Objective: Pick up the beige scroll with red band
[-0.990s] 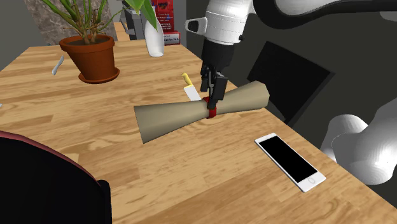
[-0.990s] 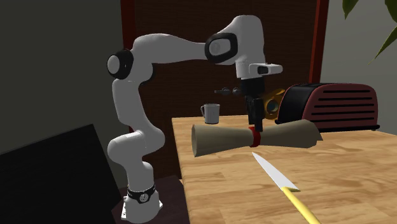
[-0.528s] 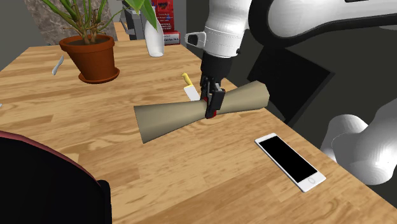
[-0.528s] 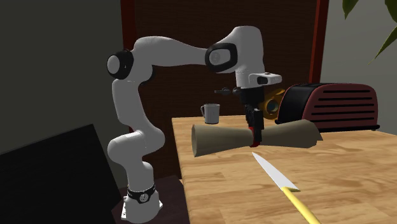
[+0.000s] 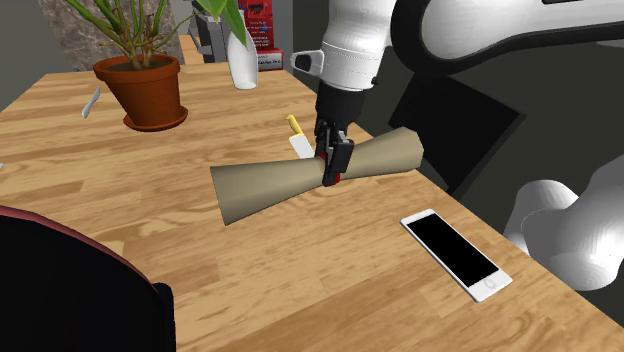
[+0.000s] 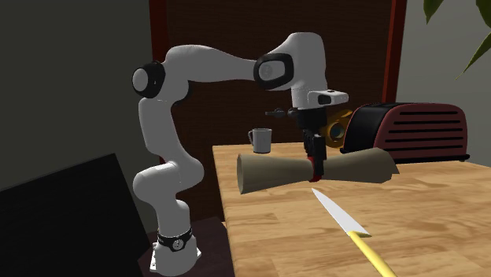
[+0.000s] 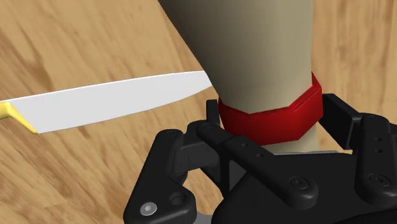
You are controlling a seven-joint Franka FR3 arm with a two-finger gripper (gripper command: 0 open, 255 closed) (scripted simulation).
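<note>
A: Shoulder view first — where is the scroll (image 5: 265,190)?

B: Lying flat on the table (image 5: 150,250), between the knife (image 5: 298,143) and the phone (image 5: 458,252).

A: And the gripper (image 5: 333,170)?

B: It points straight down at the scroll's narrow middle, pinching it at the red band (image 7: 270,121). In the wrist view the fingers (image 7: 340,118) press the band from both sides.

A: Anything close by?

B: The knife's blade reaches the scroll just beside the band. In the second exterior view a toaster (image 6: 409,134) and a mug (image 6: 262,140) stand behind it.
</note>
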